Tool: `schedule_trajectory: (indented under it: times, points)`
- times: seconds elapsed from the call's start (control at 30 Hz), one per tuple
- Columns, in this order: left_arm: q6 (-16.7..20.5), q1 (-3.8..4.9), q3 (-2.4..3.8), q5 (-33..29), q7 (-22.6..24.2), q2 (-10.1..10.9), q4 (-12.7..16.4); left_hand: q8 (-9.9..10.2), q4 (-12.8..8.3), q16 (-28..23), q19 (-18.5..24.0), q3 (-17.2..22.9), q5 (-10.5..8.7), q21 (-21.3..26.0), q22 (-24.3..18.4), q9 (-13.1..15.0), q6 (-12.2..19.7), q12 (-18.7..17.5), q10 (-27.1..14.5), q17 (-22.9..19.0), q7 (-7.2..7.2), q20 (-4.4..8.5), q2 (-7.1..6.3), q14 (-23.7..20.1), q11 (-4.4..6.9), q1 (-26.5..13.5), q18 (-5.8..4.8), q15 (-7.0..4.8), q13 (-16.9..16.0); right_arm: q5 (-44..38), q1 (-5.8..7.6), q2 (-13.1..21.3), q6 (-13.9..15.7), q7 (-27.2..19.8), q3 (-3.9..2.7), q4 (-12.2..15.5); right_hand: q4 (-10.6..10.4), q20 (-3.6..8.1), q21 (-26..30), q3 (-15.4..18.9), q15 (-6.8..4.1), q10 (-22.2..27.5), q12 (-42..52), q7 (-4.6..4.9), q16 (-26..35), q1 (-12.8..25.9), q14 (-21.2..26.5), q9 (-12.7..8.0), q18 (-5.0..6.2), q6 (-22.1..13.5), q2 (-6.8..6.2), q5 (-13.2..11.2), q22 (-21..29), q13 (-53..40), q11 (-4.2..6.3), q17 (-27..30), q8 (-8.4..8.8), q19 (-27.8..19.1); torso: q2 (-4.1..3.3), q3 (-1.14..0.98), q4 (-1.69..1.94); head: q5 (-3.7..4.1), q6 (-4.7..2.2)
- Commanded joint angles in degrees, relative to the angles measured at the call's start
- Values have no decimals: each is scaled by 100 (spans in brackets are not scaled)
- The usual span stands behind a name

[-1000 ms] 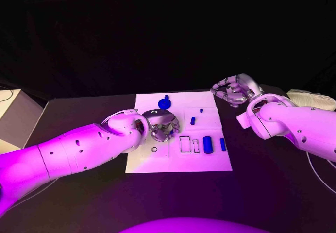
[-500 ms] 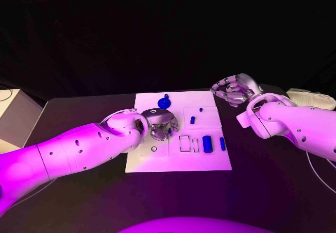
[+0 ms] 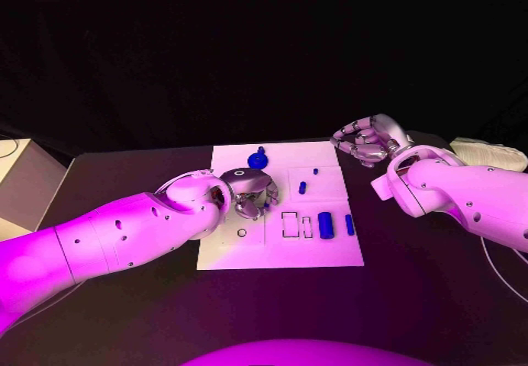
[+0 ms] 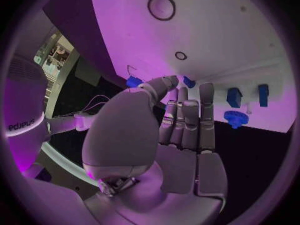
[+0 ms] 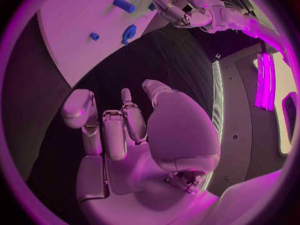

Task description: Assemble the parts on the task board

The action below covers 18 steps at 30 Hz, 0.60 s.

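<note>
The white task board (image 3: 281,252) lies mid-table. My left hand (image 3: 249,195) hovers low over its left half, fingers pointing down. In the left wrist view the thumb and fingertips (image 4: 170,82) are partly open, with a small blue part (image 4: 133,81) beyond them. A round blue gear (image 3: 258,160) sits at the board's far edge, two small blue pieces (image 3: 303,187) lie mid-board, and a blue cylinder (image 3: 326,225) lies beside outlined slots. My right hand (image 3: 368,140) hangs off the board's far right corner, its fingers (image 5: 115,130) curled in on nothing.
A small ring (image 3: 241,233) is marked on the board near my left wrist. A short blue piece (image 3: 350,225) lies at the board's right edge. A pale box (image 3: 22,183) stands at the table's left edge, and white cloth-like stuff (image 3: 490,152) lies at the far right.
My left hand has edged slightly toward the board's far left. The right hand has stayed where it was.
</note>
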<state>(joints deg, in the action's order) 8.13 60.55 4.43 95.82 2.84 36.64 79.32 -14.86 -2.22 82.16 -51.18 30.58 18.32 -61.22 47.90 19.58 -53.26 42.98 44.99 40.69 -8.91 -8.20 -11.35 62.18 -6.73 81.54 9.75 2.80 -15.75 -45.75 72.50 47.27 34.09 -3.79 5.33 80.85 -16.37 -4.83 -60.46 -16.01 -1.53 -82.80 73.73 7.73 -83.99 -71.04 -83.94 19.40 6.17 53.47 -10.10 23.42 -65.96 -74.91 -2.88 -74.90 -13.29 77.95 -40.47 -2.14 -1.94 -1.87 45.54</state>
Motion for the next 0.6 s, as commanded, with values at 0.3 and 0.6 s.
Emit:
schedule_trajectory:
  times: [0.3, 0.6]
  points:
    - [-11, -13, 16, 69, -204, 18, 29, -74, 77, 161, -28, -84, -11, -1, -20, -41, 107, 592, -248, 237, 4, -10, -56, 160, 25, -56, 87, -3, -266, -49, -5, 8, -54, -46, -2, 10, -3, 3, 12, -23, 41, 1, 7, 11, 11, -58, -286, 7, 24, -39, 18, 18, -1, -472, -3, -763, -32, 18, 2, -4, -4, 10, 17]
    - [-143, -14, 18, 74, -386, 22, 22, -139, 208, 198, -41, -153, -9, 71, -76, -31, 89, 779, -300, 258, 8, -23, -99, 174, 39, -186, 87, -1, -332, -49, -6, 13, -52, -45, -2, 10, -3, 3, 12, -23, 41, 1, 7, 11, 11, -58, -286, 7, 24, -39, 18, 18, -1, -472, -3, -763, -32, 18, 0, -7, -1, 10, 27]
